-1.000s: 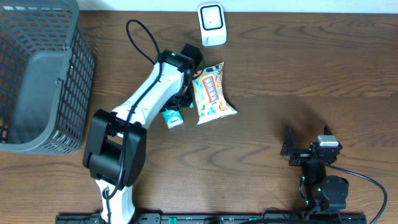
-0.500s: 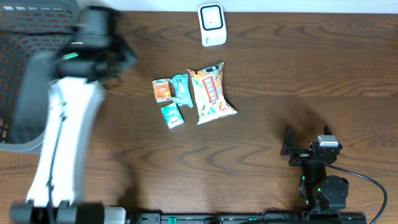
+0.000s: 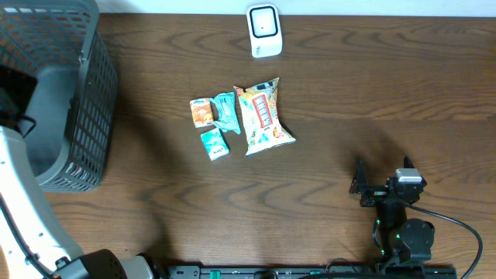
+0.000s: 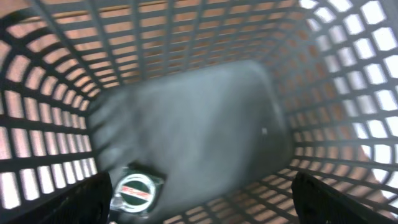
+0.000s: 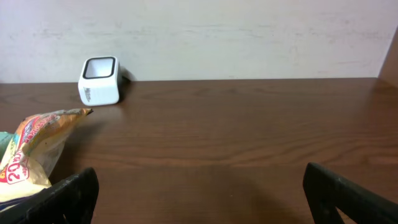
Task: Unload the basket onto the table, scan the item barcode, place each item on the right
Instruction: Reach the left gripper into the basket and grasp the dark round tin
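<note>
The white barcode scanner stands at the back of the table, also seen in the right wrist view. A snack bag, an orange packet and two teal packets lie mid-table. My left gripper hangs open inside the grey mesh basket, nothing between its fingers. A small dark green packet with a white ring label shows low on the basket floor, just beside the left finger. My right gripper rests open near the table's front right.
The basket fills the back left corner, its mesh walls all around the left gripper. The left arm's white link runs along the left edge of the table. A black rail lines the front edge.
The left arm has swung from the packets in the middle over to the basket at the left, and its jaws have opened wide. The right arm has not moved.
</note>
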`<control>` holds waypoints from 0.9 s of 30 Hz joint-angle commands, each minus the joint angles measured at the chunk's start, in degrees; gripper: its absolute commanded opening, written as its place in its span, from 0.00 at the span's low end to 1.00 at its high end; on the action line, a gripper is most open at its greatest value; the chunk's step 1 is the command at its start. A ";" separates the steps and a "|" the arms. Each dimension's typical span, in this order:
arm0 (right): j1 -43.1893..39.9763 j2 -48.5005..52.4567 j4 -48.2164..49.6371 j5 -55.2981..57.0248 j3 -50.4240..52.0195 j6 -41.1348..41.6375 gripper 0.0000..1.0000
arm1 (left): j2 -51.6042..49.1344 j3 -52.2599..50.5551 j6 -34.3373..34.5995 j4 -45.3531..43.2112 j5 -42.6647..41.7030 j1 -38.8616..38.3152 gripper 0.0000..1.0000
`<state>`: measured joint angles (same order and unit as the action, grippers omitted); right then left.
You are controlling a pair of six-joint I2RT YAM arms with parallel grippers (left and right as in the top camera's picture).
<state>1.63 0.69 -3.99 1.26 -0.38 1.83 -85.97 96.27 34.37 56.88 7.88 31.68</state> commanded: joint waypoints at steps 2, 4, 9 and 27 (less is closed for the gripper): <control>-0.15 -0.31 -0.20 0.07 0.07 -0.81 0.99 | -1.86 -2.62 -6.40 2.58 0.31 1.09 0.90; -0.15 -0.31 -0.20 0.07 0.07 -0.83 0.99 | -3.04 -3.52 -9.40 3.37 0.31 1.09 0.91; -0.15 -0.31 -0.20 0.07 0.07 -0.83 0.99 | -7.76 -5.05 -11.65 4.24 0.22 1.55 0.91; -0.15 -0.31 -0.20 0.07 0.07 -0.83 0.99 | -25.33 -5.11 -17.90 12.52 -7.91 3.67 0.99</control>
<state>1.63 0.69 -3.99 1.26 -0.38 1.83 -109.86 91.31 17.67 68.18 1.45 34.20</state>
